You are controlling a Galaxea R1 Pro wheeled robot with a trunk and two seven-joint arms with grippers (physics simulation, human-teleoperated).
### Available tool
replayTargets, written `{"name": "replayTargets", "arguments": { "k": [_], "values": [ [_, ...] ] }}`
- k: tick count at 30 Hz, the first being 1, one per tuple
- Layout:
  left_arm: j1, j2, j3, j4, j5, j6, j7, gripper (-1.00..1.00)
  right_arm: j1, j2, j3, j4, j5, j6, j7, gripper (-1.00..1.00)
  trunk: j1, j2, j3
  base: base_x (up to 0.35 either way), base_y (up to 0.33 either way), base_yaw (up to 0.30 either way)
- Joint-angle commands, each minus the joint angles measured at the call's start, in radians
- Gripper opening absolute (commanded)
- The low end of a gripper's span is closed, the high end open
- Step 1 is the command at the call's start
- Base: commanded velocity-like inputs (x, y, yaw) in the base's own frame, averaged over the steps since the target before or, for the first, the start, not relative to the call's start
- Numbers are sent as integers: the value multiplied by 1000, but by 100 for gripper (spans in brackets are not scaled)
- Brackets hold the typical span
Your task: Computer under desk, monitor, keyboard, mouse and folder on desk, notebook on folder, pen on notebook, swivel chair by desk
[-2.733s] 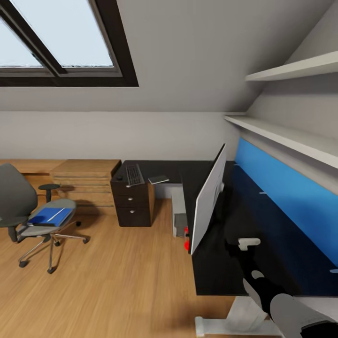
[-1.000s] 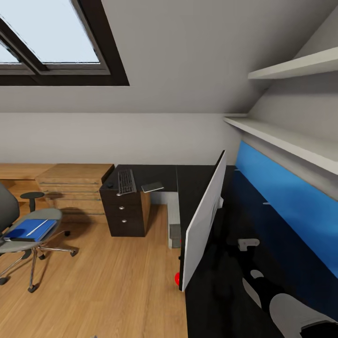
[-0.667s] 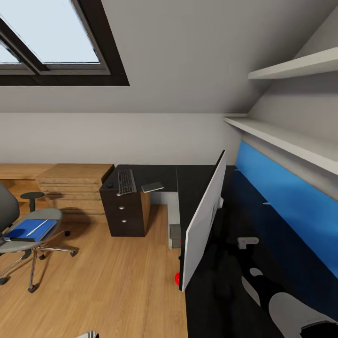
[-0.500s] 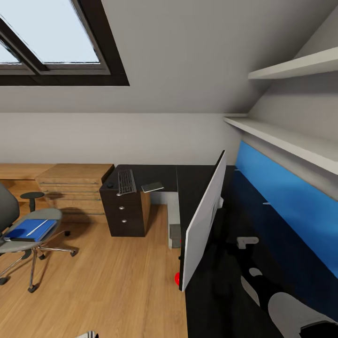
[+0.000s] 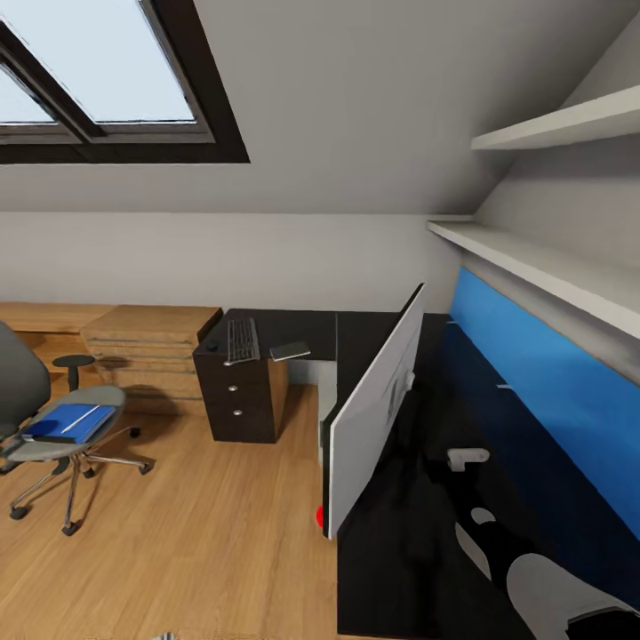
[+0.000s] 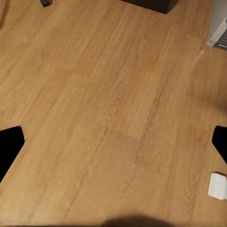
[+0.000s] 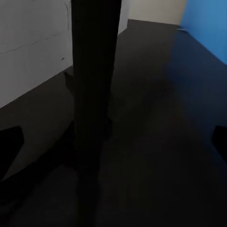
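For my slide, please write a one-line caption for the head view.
Attic bedroom: monitor on the black desk, blue folder on the swivel chair.

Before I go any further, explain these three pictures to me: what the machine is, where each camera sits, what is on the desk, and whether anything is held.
This is a simulated wheeled robot with two arms. The head view looks down from its head at an L-shaped black desk. On it stand the monitor, seen from behind, and farther off the keyboard and a grey notebook. The blue folder lies on the swivel chair. The left wrist camera looks at bare wood floor between open fingers. The right wrist camera looks along the desk at the monitor's stand; its gripper seems open too. Nothing is held.
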Motion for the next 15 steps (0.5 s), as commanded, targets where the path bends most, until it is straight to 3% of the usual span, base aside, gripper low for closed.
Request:
{"name": "replayTargets", "arguments": {
  "k": [1, 15],
  "values": [
    [0, 1, -1, -1, 9, 2, 4, 100, -1, -1, 9, 0, -7, -3, -5, 100, 1, -2, -2, -11, -28, 93],
    [0, 1, 7, 0, 8, 1, 6, 100, -1, 0, 10, 3, -5, -1, -6, 100, 1, -2, -2, -2, -6, 21]
  ]
}}
